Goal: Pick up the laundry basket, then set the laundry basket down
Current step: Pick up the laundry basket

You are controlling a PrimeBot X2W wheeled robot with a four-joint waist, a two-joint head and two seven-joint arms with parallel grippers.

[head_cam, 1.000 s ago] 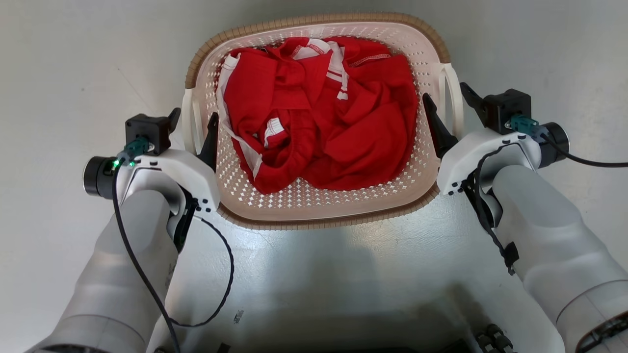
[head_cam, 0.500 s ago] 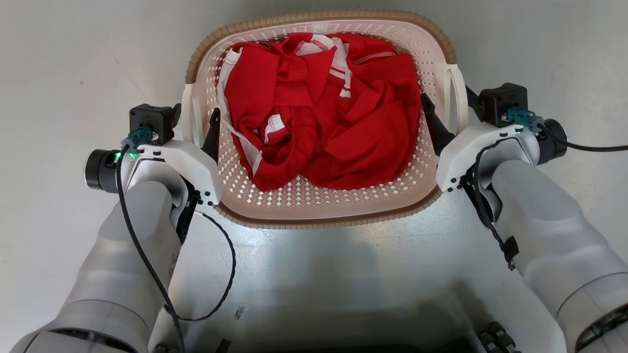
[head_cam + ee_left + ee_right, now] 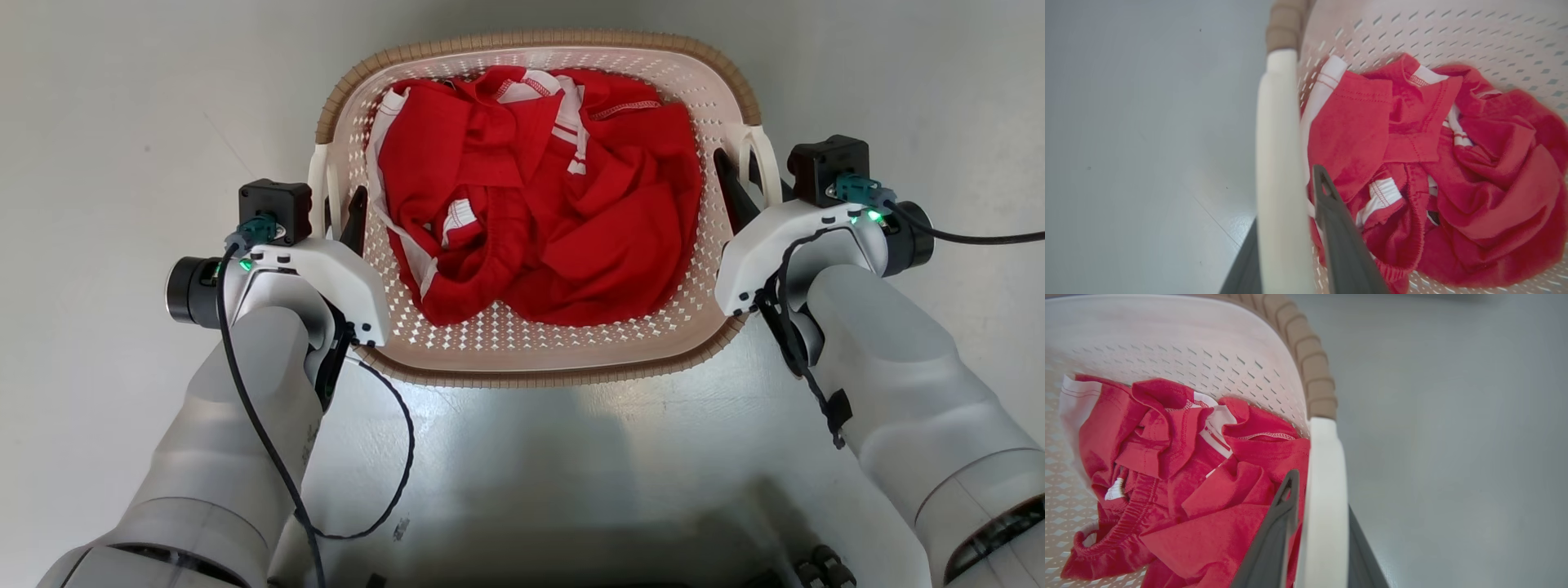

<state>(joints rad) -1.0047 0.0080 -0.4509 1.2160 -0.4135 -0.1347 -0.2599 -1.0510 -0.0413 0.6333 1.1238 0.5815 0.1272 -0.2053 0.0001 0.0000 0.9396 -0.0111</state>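
Both grips have snapped inward since a second ago: left gripper (image 3: 336,202) clamps the left white handle (image 3: 1280,163), right gripper (image 3: 749,173) clamps the right white handle (image 3: 1323,490), laundry basket (image 3: 531,39) squarely between the arms, red clothes (image 3: 539,204) heaped inside.

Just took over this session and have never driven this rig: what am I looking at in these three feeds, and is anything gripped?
It is a wheeled two-armed robot. The feed showing both arms comes from its head, looking down; the other two come from cameras on each wrist. Below is a grey floor with the laundry basket, holding red clothes. The left end effector is closed on the basket's left handle, the right end effector on the right handle. Whether the basket has lifted, I cannot tell.
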